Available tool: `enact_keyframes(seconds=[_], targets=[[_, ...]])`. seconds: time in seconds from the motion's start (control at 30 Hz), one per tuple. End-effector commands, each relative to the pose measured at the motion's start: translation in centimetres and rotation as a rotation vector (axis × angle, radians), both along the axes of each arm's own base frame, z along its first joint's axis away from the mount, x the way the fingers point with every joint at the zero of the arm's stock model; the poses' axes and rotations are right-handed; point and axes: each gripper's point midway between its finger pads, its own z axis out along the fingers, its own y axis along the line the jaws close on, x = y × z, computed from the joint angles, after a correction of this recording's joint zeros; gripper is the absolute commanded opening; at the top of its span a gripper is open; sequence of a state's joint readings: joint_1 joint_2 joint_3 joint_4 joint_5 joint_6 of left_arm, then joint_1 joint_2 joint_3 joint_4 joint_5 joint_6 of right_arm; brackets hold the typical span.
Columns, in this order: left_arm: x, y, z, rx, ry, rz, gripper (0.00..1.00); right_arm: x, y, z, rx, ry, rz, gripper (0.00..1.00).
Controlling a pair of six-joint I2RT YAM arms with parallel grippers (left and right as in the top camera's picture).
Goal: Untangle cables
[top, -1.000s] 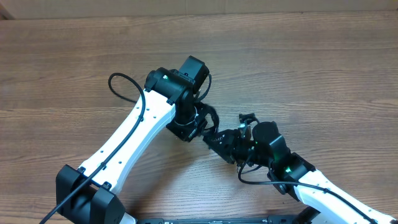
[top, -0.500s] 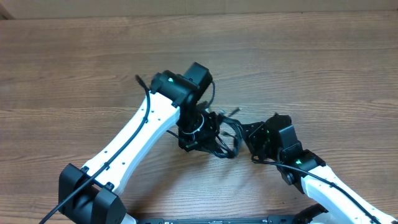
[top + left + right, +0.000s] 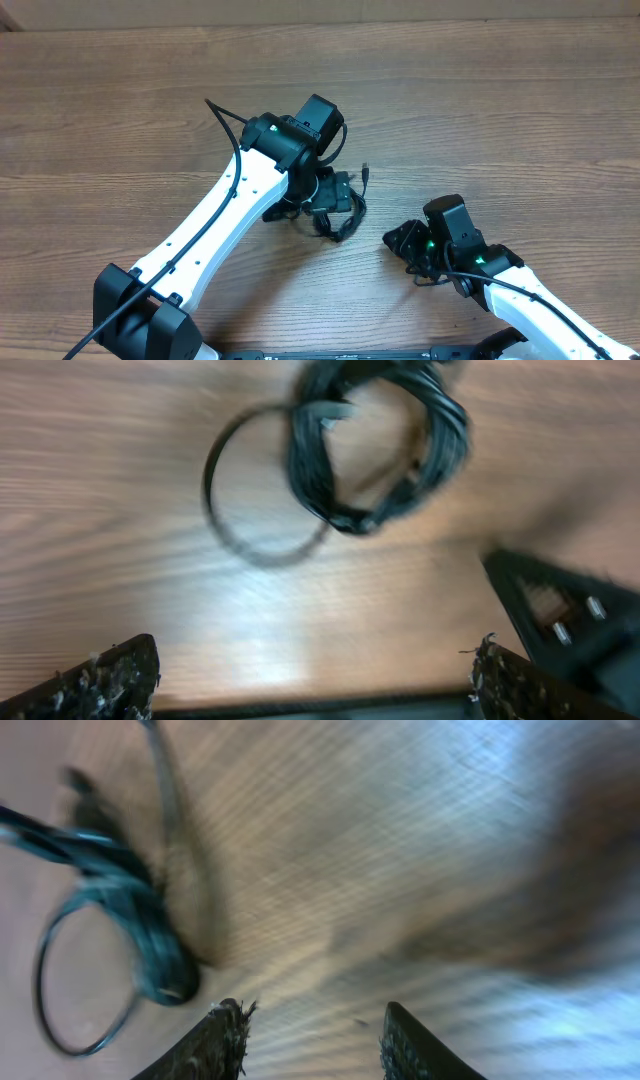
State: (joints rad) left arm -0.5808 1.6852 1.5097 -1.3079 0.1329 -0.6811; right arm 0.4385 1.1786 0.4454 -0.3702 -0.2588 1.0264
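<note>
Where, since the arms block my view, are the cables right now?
In the overhead view the cables lie bunched on the table near its middle, between the left arm and the right gripper.

- overhead view: sharp, bright and evenly lit; only soft shadows on the tabletop (image 3: 500, 120).
- left wrist view: motion blur smears the cables (image 3: 375, 450); a pale glare patch lies on the wood below them.
- right wrist view: heavily blurred, bluish glare upper right, dark shadow at right.
</note>
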Motion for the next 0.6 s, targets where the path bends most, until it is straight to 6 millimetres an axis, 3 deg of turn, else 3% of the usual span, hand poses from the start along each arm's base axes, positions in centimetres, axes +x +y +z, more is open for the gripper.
enact_keyframes(seconds=[0.0, 0.07, 0.13, 0.17, 0.37, 0.57], targets=[[1.9, 2.9, 0.4, 0.145, -0.117, 0.091, 1.0, -0.5, -0.3, -0.1, -0.021, 0.012, 0.029, 0.43], [2.0, 2.8, 0.4, 0.141, -0.116, 0.12, 0.94, -0.7, -0.4, -0.3, -0.026, 0.022, 0.029, 0.49], [2.1, 2.7, 0.4, 0.134, -0.119, 0.146, 0.68, -0.7, -0.4, -0.3, -0.025, 0.022, 0.029, 0.53], [2.2, 2.5, 0.4, 0.129, -0.122, 0.155, 0.64, -0.7, -0.4, -0.3, -0.025, 0.022, 0.029, 0.53], [2.6, 1.0, 0.6, 0.079, -0.145, 0.142, 0.56, -0.8, -0.4, -0.4, -0.027, 0.026, 0.029, 0.54], [3.3, -1.6, 0.6, 0.041, -0.213, 0.027, 0.61, -2.1, -1.3, -1.1, -0.062, 0.088, 0.034, 0.53]])
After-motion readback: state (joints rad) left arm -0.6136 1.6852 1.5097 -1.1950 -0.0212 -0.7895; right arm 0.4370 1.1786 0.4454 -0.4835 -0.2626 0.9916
